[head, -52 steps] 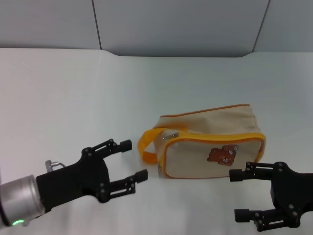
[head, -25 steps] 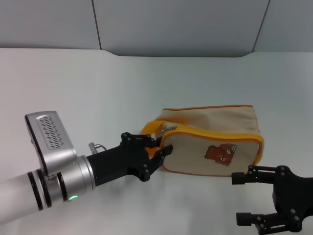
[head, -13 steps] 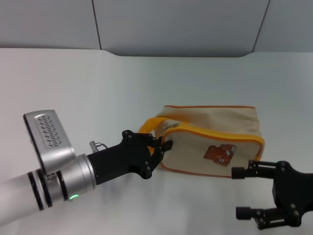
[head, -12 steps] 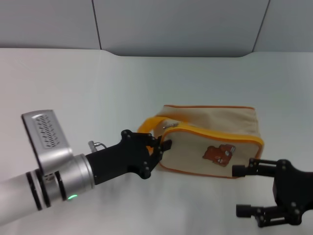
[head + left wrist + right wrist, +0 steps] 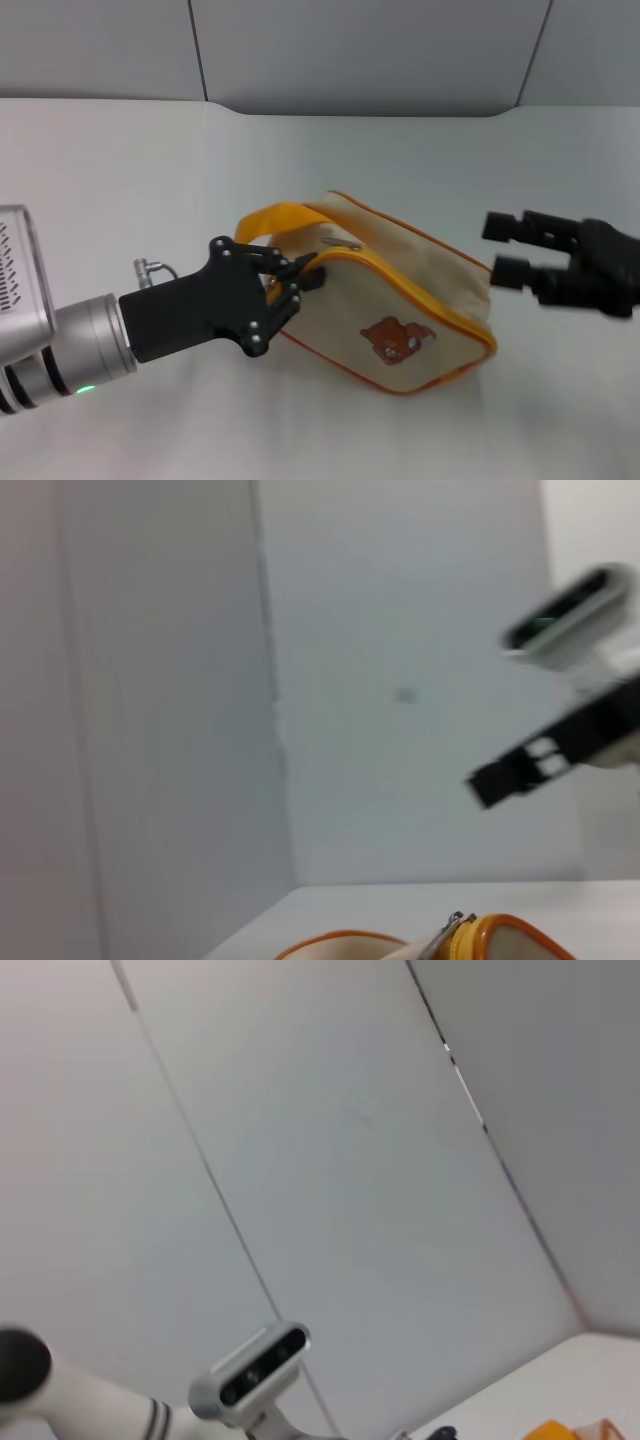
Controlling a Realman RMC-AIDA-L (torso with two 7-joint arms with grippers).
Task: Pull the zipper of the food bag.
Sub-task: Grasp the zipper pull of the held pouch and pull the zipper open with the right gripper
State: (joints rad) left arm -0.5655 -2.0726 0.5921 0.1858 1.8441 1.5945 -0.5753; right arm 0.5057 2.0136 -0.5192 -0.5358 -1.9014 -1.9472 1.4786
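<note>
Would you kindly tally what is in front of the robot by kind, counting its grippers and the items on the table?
Grippers: 2, the left gripper at the bag's handle end and the right gripper beside its far end
Bags: 1, the food bag
Total: 3

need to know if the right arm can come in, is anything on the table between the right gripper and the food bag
Nothing visible does. The right gripper hangs open beside the food bag, with only bare table between them. The left gripper is at the opposite, handle end.

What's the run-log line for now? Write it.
left gripper: shut on food bag end | right gripper: open, clear of bag | zipper: tab near gripped end
</note>
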